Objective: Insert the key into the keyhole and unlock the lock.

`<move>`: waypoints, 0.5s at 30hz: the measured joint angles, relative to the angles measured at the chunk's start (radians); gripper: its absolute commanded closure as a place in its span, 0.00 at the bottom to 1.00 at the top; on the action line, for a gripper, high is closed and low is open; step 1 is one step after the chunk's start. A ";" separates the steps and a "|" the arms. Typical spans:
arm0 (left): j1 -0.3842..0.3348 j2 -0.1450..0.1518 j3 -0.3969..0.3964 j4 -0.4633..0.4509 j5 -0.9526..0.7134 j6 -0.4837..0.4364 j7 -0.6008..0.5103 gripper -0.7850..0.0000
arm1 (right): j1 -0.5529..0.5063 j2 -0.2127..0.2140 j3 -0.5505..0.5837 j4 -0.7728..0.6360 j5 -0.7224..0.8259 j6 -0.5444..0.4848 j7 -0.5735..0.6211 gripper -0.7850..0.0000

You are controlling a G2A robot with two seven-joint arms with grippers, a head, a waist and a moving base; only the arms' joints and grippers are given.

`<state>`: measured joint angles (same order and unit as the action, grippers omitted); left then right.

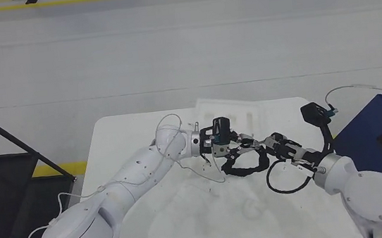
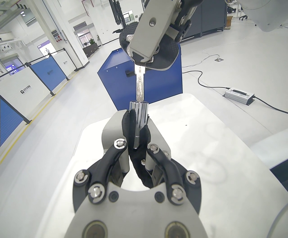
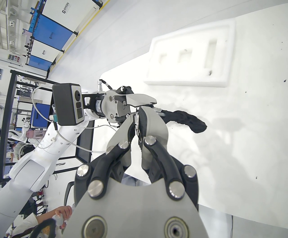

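Chrome and black make up the lock (image 2: pixel 139 119): a short, polished metal cylinder with a black sleeved cable (image 1: pixel 243 167) running from it. We see the left gripper (image 2: pixel 136 127) clamped on the cylinder, a padded finger pressed on each side of the barrel. The barrel's keyhole end stands just past its fingertips. The cable runs out of the left gripper's grasp and curls in a loop close beside the two grippers, over the white table (image 1: pixel 188 218).

The key (image 2: pixel 140 86) lies straight ahead of the left gripper's fingertips, in the short gap between the two grippers. It is silver, with a slim flat blade. The right gripper (image 2: pixel 146 59) is closed on the key's head, pinching it between dark textured pads. The key's long axis runs straight from the right gripper's fingertips to the left gripper's, in line with the cylinder's own axis. Its tip points at the left gripper and meets the cylinder's end face. Nearly all of the blade is outside, and we cannot tell how far the tip sits inside.

Beyond the grippers, well apart from them, a white foam tray (image 3: pixel 191 60) with shallow recesses rests on the table.
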<state>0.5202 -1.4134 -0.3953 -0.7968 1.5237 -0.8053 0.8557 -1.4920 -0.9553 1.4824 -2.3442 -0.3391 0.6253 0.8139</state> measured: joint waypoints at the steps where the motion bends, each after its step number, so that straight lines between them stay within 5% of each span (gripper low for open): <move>1: 0.000 -0.001 -0.002 0.000 0.002 -0.002 -0.001 1.00 | 0.001 0.000 -0.002 0.001 -0.003 0.001 -0.001 1.00; 15: 0.007 -0.007 -0.029 0.002 0.027 -0.014 -0.002 1.00 | 0.023 0.000 -0.037 0.004 -0.059 0.019 -0.001 1.00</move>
<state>0.5274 -1.4205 -0.4240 -0.7944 1.5503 -0.8191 0.8536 -1.4691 -0.9553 1.4451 -2.3401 -0.3979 0.6444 0.8130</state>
